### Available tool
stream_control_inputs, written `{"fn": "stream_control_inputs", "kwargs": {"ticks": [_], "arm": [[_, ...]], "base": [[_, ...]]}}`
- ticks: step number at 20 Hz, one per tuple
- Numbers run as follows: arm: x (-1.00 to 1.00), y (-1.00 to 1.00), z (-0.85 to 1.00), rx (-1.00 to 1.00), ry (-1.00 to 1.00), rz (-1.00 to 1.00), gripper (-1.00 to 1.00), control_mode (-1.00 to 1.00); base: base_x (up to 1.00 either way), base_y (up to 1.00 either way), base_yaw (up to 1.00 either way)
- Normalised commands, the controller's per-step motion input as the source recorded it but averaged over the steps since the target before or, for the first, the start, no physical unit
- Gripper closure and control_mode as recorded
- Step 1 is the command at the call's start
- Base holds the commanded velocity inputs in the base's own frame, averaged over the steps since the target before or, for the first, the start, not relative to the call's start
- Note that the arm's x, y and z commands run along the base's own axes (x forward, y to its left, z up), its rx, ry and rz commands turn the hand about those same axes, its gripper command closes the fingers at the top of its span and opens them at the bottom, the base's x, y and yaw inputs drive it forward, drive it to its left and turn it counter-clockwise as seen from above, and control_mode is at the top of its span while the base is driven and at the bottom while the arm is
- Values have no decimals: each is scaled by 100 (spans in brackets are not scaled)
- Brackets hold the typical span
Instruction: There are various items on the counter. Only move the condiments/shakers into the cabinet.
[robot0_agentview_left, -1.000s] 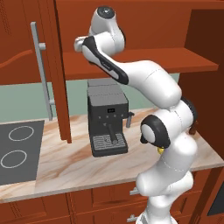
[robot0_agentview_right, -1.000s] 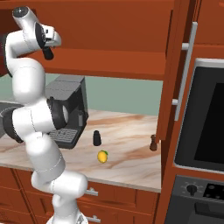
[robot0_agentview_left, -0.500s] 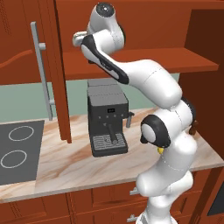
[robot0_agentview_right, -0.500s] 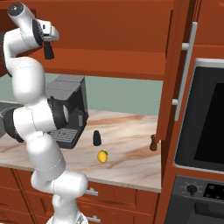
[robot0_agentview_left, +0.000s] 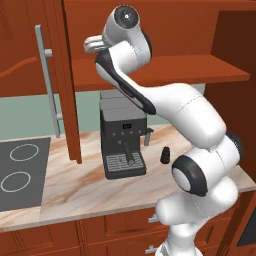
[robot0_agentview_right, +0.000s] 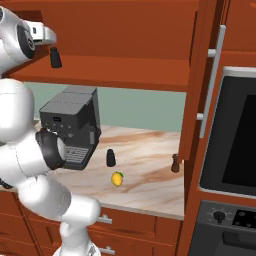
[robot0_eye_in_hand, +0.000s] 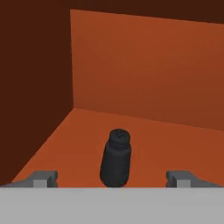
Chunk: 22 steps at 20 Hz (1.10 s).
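Note:
One black shaker stands on the cabinet shelf near the cabinet's left wall; from the right base it is the small dark shaker at the shelf's left end. My gripper is open, with its fingertips wide apart on either side of the shaker and touching nothing. The second black shaker stands on the counter beside the yellow lemon. The brown mill stands by the open door's lower edge.
The dark-grey coffee machine stands under the shelf, right below my hand. Cabinet doors with grey bar handles hang open on both sides. A black stovetop lies left, and an oven stands right.
The arm's top joint has risen a little, and the hand has shifted slightly at the shelf's left end. The shaker stays at about the same spot.

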Motion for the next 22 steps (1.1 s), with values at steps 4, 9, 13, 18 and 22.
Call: {"fn": "stream_control_inputs", "kwargs": {"ticks": [4,9,13,18,22], "arm": [[-100,-76,0,0,1,0,-100,-100],[-100,-91,0,0,17,-6,-100,-100],[-100,-90,-5,0,28,-9,-100,-100],[-100,-71,-37,0,31,-11,-100,-100],[-83,-44,-56,0,35,-9,-100,-100]], "base": [[0,0,0],[0,0,0],[0,0,0],[0,0,0],[0,0,0]]}}
